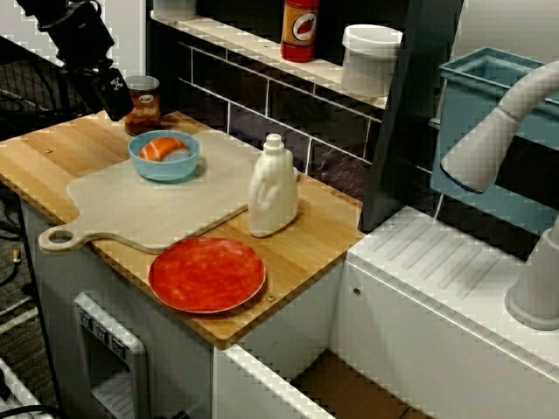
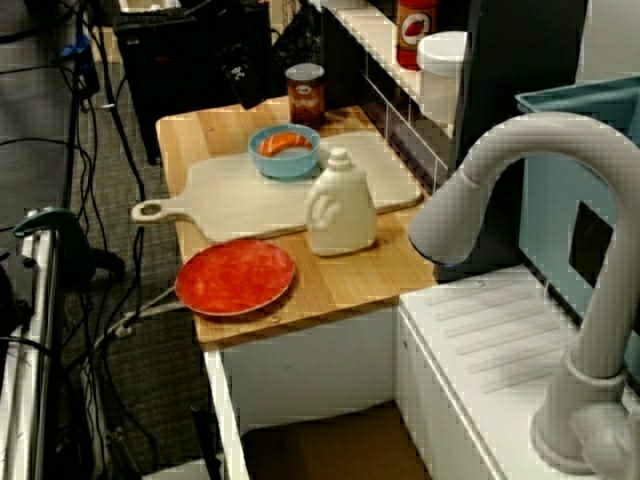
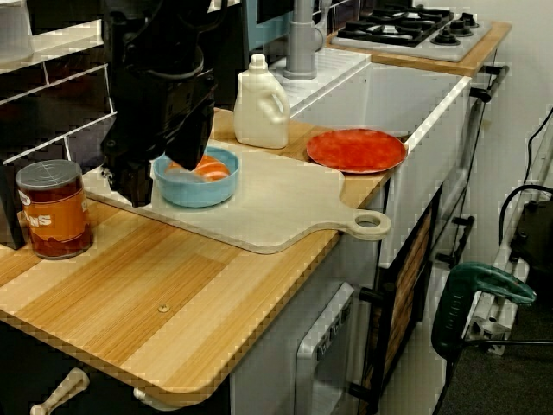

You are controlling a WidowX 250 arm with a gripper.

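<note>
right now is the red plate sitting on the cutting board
No, the red plate lies on the bare wooden counter, beside the cutting board and not on it.

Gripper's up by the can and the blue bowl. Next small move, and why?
Likely a short, slow drop toward the rim of the blue bowl. The gripper hangs above the counter right beside that rim, with the can close on its other side, so there is little sideways room. The gripper is open.
</note>
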